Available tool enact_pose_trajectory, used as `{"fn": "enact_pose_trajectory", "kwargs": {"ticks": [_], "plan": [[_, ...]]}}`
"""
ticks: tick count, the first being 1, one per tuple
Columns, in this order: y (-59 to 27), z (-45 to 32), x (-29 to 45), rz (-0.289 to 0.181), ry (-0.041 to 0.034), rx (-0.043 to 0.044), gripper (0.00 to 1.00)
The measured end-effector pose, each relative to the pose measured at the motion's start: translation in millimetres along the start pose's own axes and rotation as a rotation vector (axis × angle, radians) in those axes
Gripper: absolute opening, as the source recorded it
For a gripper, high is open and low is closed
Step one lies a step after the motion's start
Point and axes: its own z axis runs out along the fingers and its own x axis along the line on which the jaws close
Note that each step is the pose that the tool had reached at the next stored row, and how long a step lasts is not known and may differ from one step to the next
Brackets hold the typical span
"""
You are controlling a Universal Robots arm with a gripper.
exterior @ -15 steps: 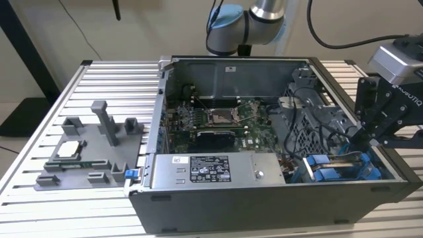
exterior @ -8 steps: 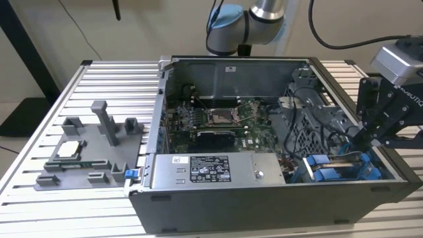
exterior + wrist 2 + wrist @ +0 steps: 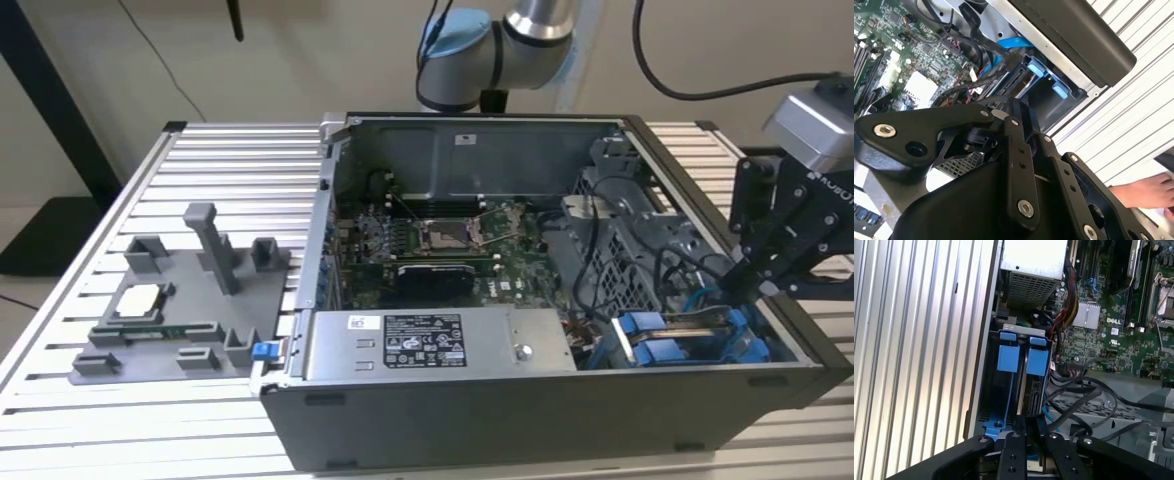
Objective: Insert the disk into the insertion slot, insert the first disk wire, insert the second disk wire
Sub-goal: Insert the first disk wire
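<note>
Tool (image 3: 1029,426) drawn narrow, tips low in case corner at end of disk (image 3: 1026,392). Cannot tell whether it pinches anything.

Disk seems to sit edge-on in insertion slot (image 3: 1023,331), behind blue tabs (image 3: 1036,357).

Handling, by my guess: disk dense, rigid, shock-shy, bare metal slick. Best held by blue frame sides, clear of connector end.

Black cables (image 3: 1079,395) crowd just beside bay; blue cable (image 3: 1014,42) loops near. Power-supply box (image 3: 441,340) close by, motherboard (image 3: 1114,315) beyond. Person's hand (image 3: 1144,192) rests on counter (image 3: 227,150) outside case.
</note>
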Motion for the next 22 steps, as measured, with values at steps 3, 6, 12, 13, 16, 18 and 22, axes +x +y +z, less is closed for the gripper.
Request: {"fn": "enact_pose_trajectory", "kwargs": {"ticks": [3,6,12,13,16,18,22], "plan": [[-1.8,0.0,0.3,0.001,0.0,-0.0007,0.0],[-3.5,0.1,0.5,0.001,-0.0001,-0.0014,0.0],[-8.3,0.2,1.1,0.002,-0.0007,-0.0045,0.0],[-9.4,0.2,1.3,0.002,-0.0007,-0.0052,0.0],[-12.2,0.5,1.6,0.003,-0.001,-0.0064,0.0],[-14.0,0.7,1.8,0.003,-0.0011,-0.0067,0.0],[-20.1,1.5,2.9,0.004,-0.0012,-0.0092,0.0]]}}
